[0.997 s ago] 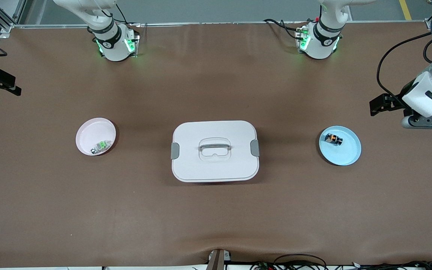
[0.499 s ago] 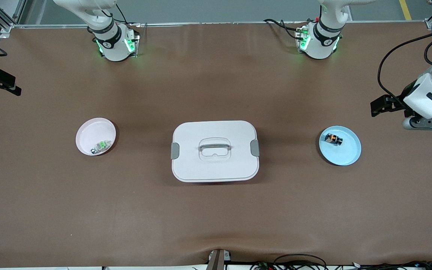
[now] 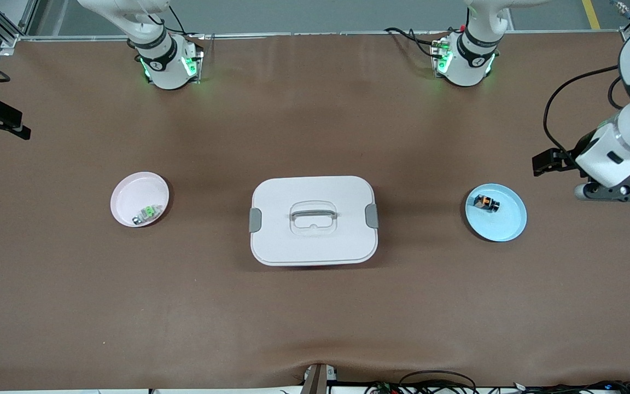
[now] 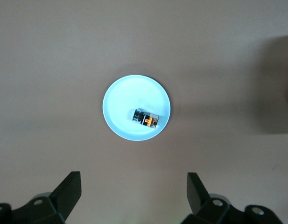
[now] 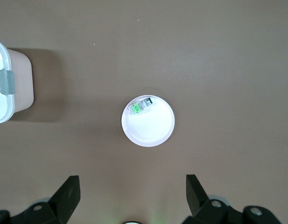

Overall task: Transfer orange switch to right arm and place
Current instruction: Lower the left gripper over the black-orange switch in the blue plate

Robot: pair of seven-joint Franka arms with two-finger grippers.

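Note:
The orange switch (image 3: 486, 203) lies on a light blue plate (image 3: 505, 225) toward the left arm's end of the table; in the left wrist view the switch (image 4: 146, 118) lies on the plate (image 4: 120, 100). My left gripper (image 3: 543, 162) hangs open and empty high above the table beside the plate, its jaws wide apart (image 4: 133, 179). My right gripper (image 3: 17, 125) waits open and empty high at the right arm's end of the table, its jaws wide apart (image 5: 133, 182).
A white lidded box (image 3: 313, 243) with a grey handle and grey clips stands mid-table. A pink plate (image 3: 129, 191) toward the right arm's end holds a small green-and-clear part (image 3: 148, 213); it shows in the right wrist view (image 5: 140, 107).
My left arm has shifted a little toward the blue plate. The right arm, the switch and the plates have not moved.

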